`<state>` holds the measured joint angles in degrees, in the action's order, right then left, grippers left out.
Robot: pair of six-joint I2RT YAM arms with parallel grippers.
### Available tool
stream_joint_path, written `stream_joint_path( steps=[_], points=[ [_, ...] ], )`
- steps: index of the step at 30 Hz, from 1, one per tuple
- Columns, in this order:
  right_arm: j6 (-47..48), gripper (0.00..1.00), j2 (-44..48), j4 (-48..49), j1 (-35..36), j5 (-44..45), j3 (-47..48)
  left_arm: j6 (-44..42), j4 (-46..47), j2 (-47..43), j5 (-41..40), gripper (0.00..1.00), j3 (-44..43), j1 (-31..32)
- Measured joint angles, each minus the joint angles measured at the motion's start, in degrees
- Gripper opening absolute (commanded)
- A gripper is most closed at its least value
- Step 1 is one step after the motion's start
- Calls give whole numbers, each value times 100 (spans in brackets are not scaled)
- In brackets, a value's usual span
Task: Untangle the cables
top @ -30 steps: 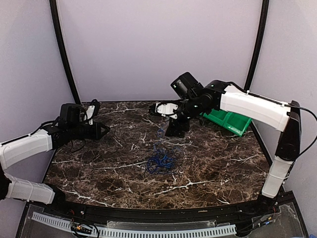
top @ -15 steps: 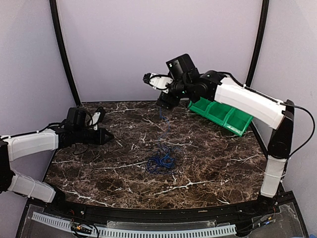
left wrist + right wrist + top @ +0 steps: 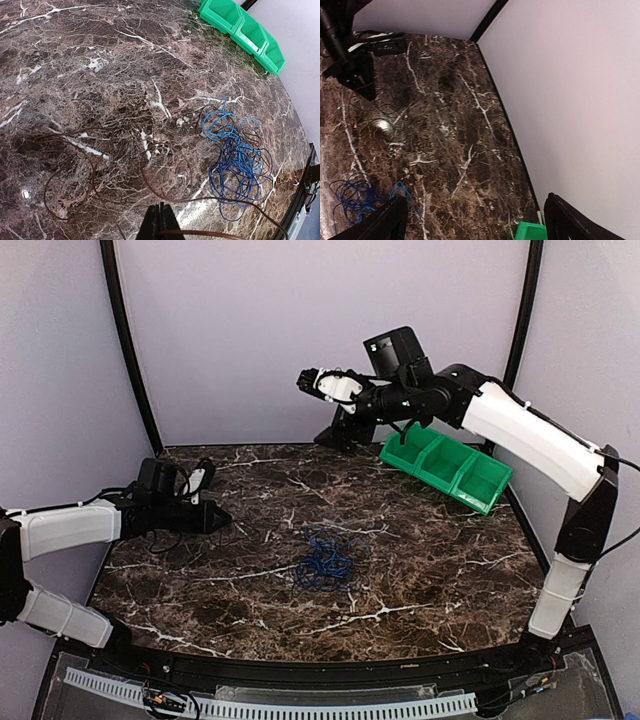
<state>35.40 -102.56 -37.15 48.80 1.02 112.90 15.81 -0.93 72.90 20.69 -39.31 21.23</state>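
Observation:
The cables (image 3: 328, 560) lie as a loose clump of thin blue and dark wires mid-table, also visible in the left wrist view (image 3: 240, 160) and at the lower left of the right wrist view (image 3: 355, 197). My left gripper (image 3: 217, 517) hovers low at the table's left, well apart from the clump. Its jaws (image 3: 159, 222) are shut, pinching a thin dark cable (image 3: 200, 200) that trails right toward the clump and loops on the table to the left. My right gripper (image 3: 325, 410) hangs high near the back wall, wide open (image 3: 480, 225) and empty.
A green divided bin (image 3: 445, 468) stands at the back right corner, its corner showing in the right wrist view (image 3: 530, 231). Black frame posts rise at both back corners. The marble tabletop (image 3: 440, 570) is bordered by purple walls.
My right arm has risen from just behind the clump to high by the back wall. A blue strand that stood up under it has dropped back. The left gripper sank slightly.

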Motion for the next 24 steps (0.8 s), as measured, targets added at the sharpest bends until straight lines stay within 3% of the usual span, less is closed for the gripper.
stream_joint_path(
  steps=[10, 19, 21, 24],
  points=[
    [-581, 79, -564, -52, 195, -1751, -260, 146, 4, -343, 131, 0, -160, 0],
    [-1102, 74, -1600, 551, 839, -2310, -26, 330, 46, -367, 188, 0, -214, 0],
    [-1213, 65, -1749, 728, 942, -2341, -24, 356, 46, -369, 223, 0, -258, 0],
    [-1349, 38, -1941, 920, 992, -2350, 68, 389, 50, -404, 249, 0, -299, 11]
  ],
)
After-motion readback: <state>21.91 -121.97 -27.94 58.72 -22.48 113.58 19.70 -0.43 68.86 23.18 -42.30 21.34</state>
